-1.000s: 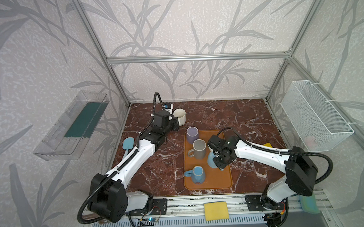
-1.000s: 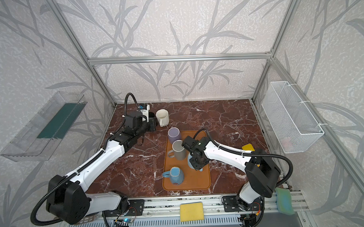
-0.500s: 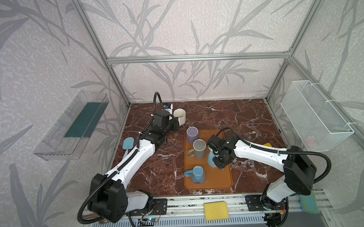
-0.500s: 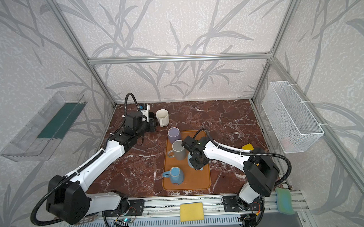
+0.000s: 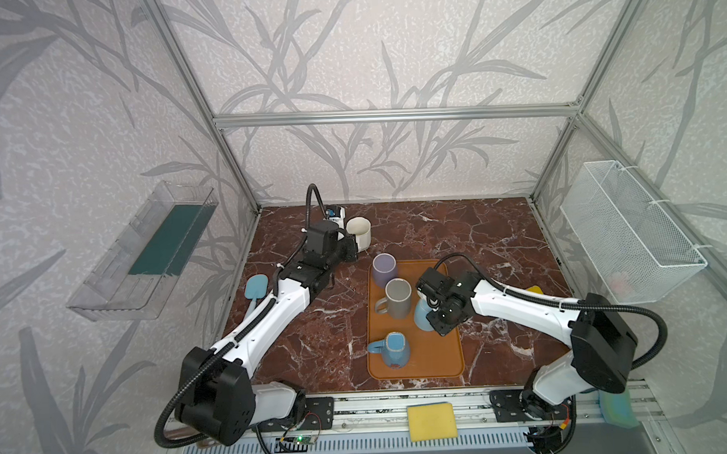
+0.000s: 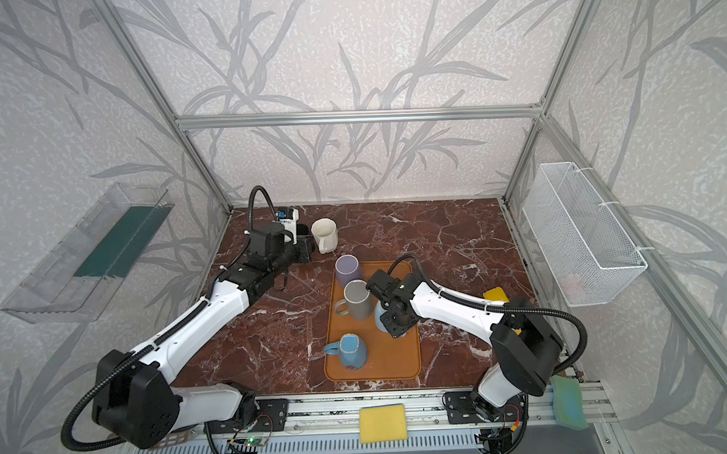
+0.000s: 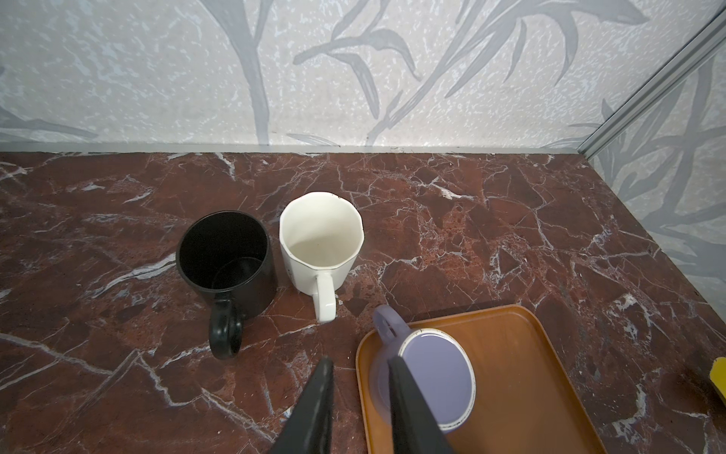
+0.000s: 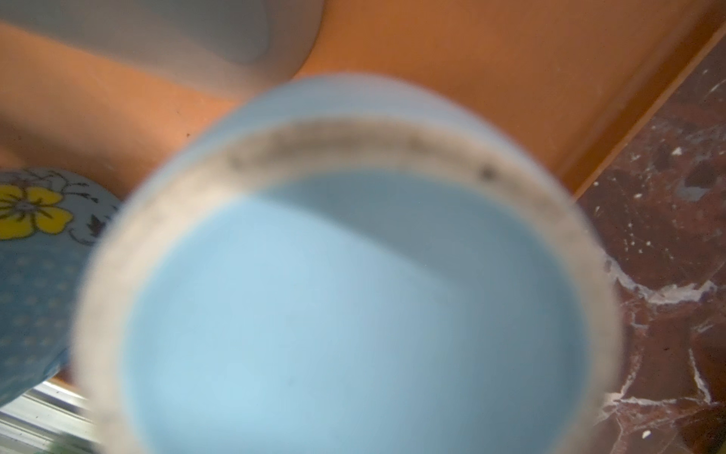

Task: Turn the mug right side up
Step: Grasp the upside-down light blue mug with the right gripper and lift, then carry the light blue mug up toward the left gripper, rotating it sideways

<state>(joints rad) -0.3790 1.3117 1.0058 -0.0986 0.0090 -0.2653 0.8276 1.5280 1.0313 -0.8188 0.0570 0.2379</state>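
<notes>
Seemingly the pale blue mug (image 8: 353, 295) stands base-up on the orange tray (image 5: 439, 358). Glazed ceramic: rigid, hefty, slick, chippable; I'd pinch its wall. Whether my right jaws grip it I cannot tell; my left jaws hang parted, empty.

Blurred blue mug (image 8: 345, 295) against orange tray (image 8: 471, 59)

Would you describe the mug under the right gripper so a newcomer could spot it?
On the orange tray on the marble table, look right of the grey mug. The pale blue mug stands there base up; it is plain, unlike the speckled blue mug nearer the front.
</notes>
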